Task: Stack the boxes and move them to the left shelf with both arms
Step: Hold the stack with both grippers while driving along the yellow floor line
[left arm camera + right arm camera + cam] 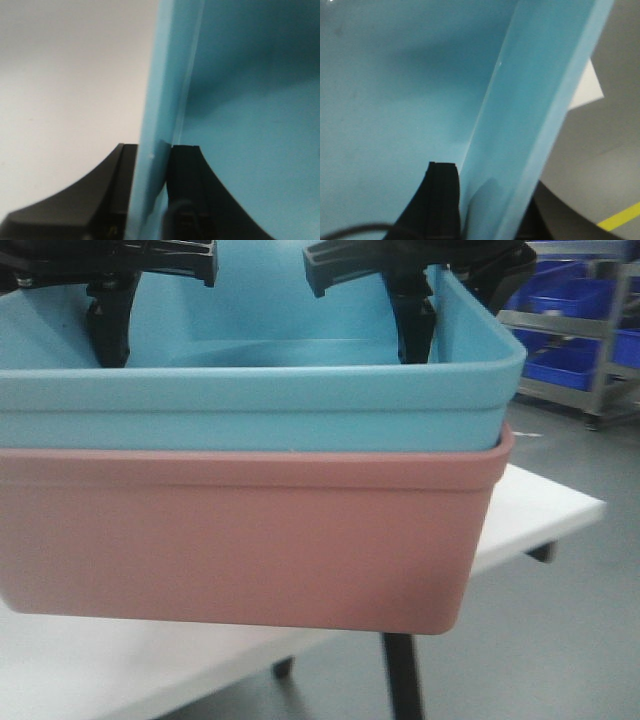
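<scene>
Grey workshop floor (560, 640) spreads beyond a white counter (540, 510), and off to the far right of the right end effector (485, 210) stands a metal rack (600, 370) loaded with dark blue crates (570, 295). A yellow line (620, 217) marks the floor below that end effector. The light blue box (250, 410) sits nested inside the salmon pink box (240, 540), its rolled rim resting on the pink rim, so the stacking part looks done. The left end effector (150, 200) is pinched onto the left wall of the light blue box, one finger (112, 200) outside and the other inside. The right end effector pinches the right wall the same way, its inner finger (440, 200) against the wall and the outer one mostly hidden behind it. Holding opposite walls probably keeps the load level and shares the weight between both arms. The pink box hangs below both end effectors, and no finger is seen on it, so it likely rides on its fit around the blue one. Whether the stack is fully clear of the counter I cannot tell, though its near edge overhangs. The left shelf is not in view, so the carry to it appears to remain.
</scene>
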You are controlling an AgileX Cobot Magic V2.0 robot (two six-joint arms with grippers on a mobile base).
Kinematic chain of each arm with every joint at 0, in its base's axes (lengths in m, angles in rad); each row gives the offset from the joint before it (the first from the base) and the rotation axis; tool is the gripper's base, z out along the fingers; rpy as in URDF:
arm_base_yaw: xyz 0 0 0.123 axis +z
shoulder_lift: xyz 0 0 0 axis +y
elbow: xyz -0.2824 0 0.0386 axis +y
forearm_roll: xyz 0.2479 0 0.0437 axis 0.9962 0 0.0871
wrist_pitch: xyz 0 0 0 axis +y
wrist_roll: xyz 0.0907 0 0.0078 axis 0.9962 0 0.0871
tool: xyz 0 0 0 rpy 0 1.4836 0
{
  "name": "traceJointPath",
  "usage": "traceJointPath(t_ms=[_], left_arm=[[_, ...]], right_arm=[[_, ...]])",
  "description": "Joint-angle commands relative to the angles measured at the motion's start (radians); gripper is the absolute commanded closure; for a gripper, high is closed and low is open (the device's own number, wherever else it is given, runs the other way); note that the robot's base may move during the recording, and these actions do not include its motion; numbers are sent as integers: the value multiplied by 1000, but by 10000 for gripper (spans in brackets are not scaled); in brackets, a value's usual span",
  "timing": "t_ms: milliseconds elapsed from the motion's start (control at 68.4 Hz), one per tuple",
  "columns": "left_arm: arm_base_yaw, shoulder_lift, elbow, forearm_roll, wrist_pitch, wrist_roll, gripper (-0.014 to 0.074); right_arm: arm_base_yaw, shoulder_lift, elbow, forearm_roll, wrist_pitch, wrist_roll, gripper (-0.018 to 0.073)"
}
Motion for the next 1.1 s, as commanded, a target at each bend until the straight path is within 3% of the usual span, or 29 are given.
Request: traceJointPath(t_ms=[0,1082], left_arm=[[-41,-39,-55,-66,-198,-20,600],[-41,-39,-55,-66,-198,-20,600]], right_arm=[[28,-38,-46,50,-218,40,503],[28,-38,-46,50,-218,40,503]])
